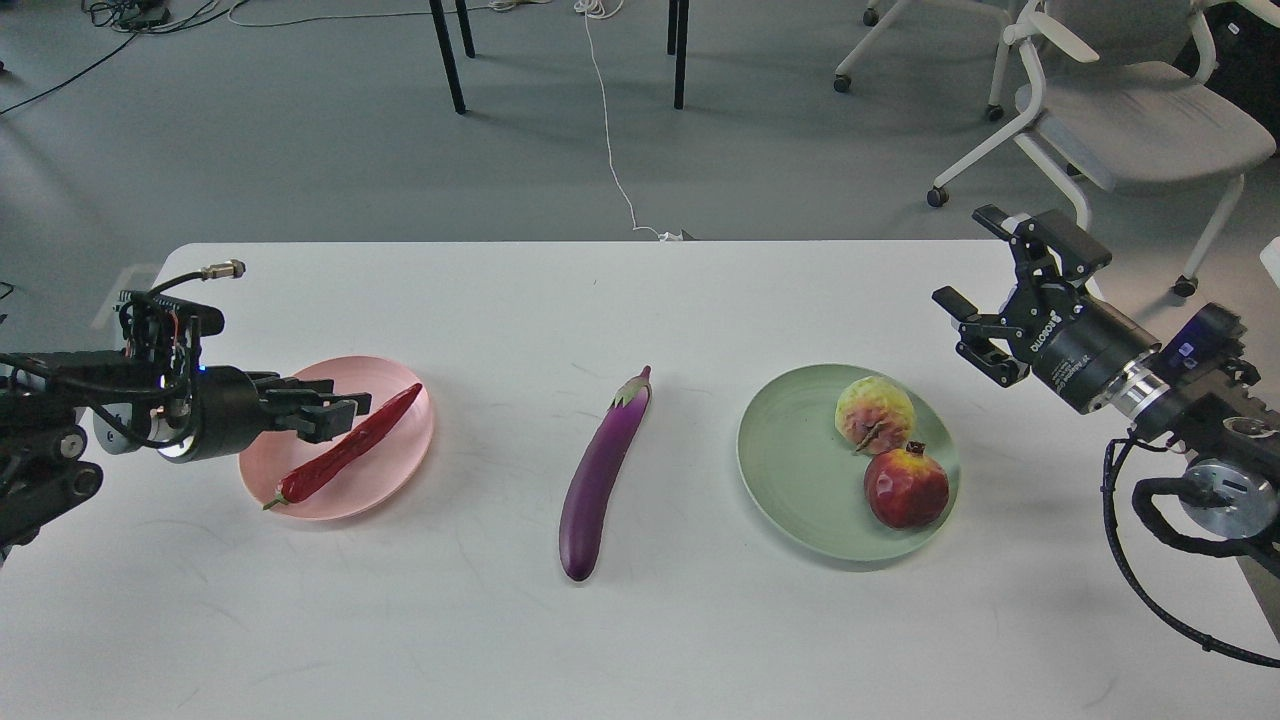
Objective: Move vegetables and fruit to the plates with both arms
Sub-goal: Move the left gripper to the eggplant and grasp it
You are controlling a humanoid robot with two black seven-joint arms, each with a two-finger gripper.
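Observation:
The red chili pepper (350,446) lies across the pale pink plate (395,475) at the left. My left gripper (338,413) is open and empty just left of the chili, over the plate's left part. The purple eggplant (602,473) lies on the table in the middle. The pale green plate (790,470) at the right holds the yellow-green fruit (874,414) and the pomegranate (906,487). My right gripper (975,290) is open and empty, raised beyond the green plate near the table's right edge.
The white table (640,630) ends at a far edge behind the plates. Office chairs (1130,110) and table legs (450,60) stand on the floor beyond, with a white cable (610,140) running to the table.

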